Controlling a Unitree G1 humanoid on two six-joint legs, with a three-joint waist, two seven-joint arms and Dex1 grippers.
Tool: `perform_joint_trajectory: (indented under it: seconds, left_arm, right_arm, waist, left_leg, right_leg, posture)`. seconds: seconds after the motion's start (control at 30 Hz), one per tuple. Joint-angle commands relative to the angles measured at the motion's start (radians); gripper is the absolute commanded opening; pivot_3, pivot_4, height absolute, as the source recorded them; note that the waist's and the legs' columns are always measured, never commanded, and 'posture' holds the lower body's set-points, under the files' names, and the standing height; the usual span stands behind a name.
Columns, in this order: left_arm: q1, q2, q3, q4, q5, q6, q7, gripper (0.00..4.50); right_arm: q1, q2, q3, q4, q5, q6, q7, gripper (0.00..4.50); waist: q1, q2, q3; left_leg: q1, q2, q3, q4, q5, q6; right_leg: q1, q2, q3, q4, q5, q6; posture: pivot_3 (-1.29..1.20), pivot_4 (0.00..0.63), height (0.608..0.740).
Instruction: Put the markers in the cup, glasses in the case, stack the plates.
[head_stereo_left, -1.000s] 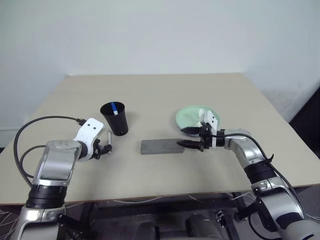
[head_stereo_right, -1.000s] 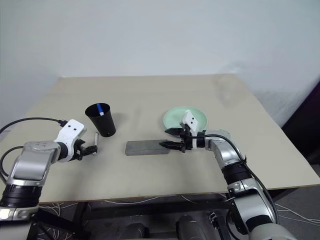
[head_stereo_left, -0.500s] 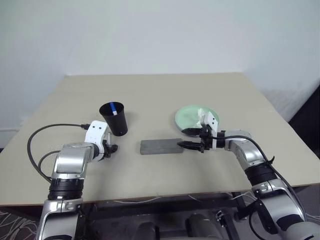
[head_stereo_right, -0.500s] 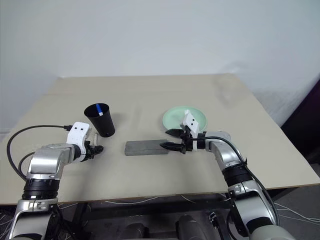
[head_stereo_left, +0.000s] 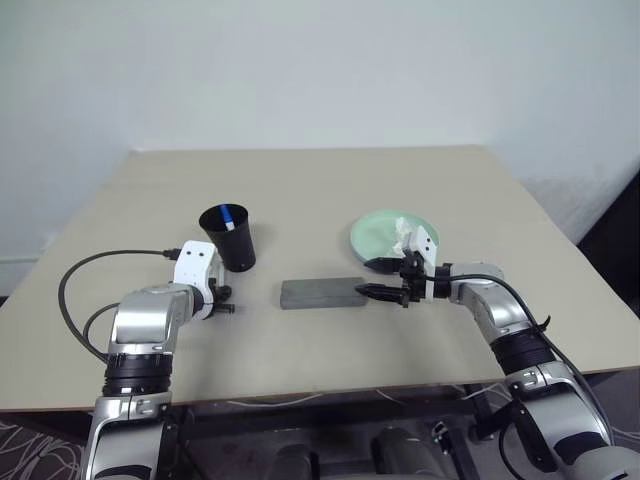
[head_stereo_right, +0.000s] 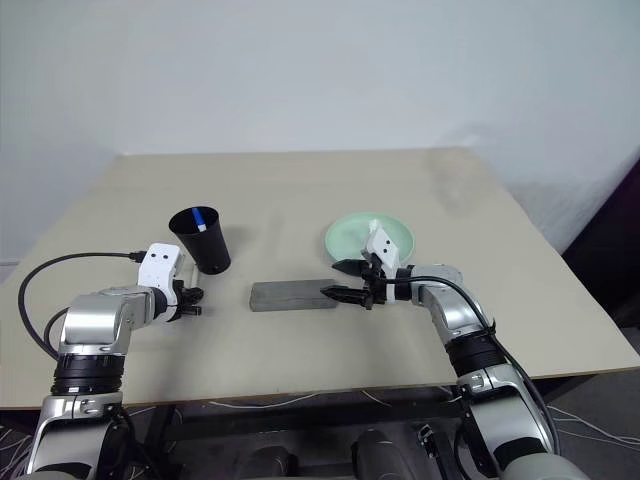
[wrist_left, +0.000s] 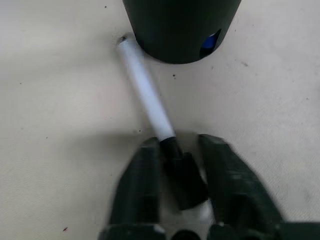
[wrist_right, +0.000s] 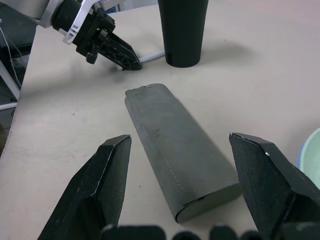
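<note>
On the beige table (head_stereo_left: 330, 190) before a white wall, the left gripper (wrist_left: 176, 167) pinched the black cap of a marker (wrist_left: 145, 95) lying against the cup (head_stereo_left: 229, 237), likely to lift it in, while the right gripper (wrist_right: 182, 172) hung wide over the closed case (wrist_right: 175, 145).

Silver-grey metal arms with black joint rings, white wrist housings with two dark screws, black two-fingered left hand (head_stereo_left: 222, 305) and right hand (head_stereo_left: 372, 279), looping black cables
</note>
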Motion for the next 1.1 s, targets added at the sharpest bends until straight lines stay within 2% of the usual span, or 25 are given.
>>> perform_joint_trajectory:
  seconds: [0.03, 0.5, 0.7, 0.97, 1.1]
  left_arm:
    - [-0.021, 0.004, 0.015, 0.004, -0.004, 0.006, 0.029, 0.10]
    - [-0.022, -0.004, 0.036, 0.024, 0.003, 0.001, 0.125, 0.10]
    - [-0.039, -0.003, 0.066, 0.051, 0.005, -0.025, 0.166, 0.10]
    - [-0.044, 0.001, 0.086, 0.062, 0.010, -0.109, 0.216, 0.10]
    - [-0.039, 0.009, 0.099, 0.055, 0.021, -0.229, 0.245, 0.10]
  right_arm:
    - [-0.026, -0.006, -0.021, -0.031, 0.007, -0.017, 0.000, 3.40]
    - [-0.029, -0.001, -0.020, -0.025, 0.002, -0.019, -0.005, 3.40]
    - [-0.030, -0.001, -0.020, -0.025, 0.002, -0.019, -0.005, 3.40]
    - [-0.026, -0.001, -0.022, -0.029, 0.002, -0.018, -0.008, 3.40]
    - [-0.025, -0.002, -0.022, -0.030, 0.003, -0.017, -0.009, 3.40]
  waist:
    - [0.000, 0.000, 0.000]
    - [-0.002, 0.001, 0.000]
    - [-0.020, 0.000, 0.000]
    - [-0.020, 0.000, 0.000]
    - [-0.018, 0.000, 0.000]
  left_leg:
    - [0.000, 0.000, 0.000, 0.000, 0.000, 0.000]
    - [0.002, 0.000, 0.000, -0.001, 0.000, 0.000]
    - [0.004, 0.000, -0.001, -0.004, 0.001, -0.001]
    - [0.000, 0.000, -0.001, -0.006, 0.001, -0.001]
    - [-0.002, -0.001, -0.001, -0.006, 0.000, -0.002]
  right_leg:
    - [0.000, 0.000, 0.000, 0.000, 0.000, 0.000]
    - [0.000, 0.001, 0.000, 0.000, 0.000, 0.000]
    - [0.000, 0.001, 0.000, 0.000, 0.000, 0.000]
    - [-0.003, 0.000, 0.000, -0.001, 0.000, 0.000]
    - [-0.004, -0.001, 0.000, -0.003, 0.000, 0.000]
  posture:
    - [0.00, 0.000, 0.740]
    - [0.00, 0.000, 0.740]
    - [0.00, 0.000, 0.740]
    - [0.00, 0.000, 0.740]
    - [0.00, 0.000, 0.740]
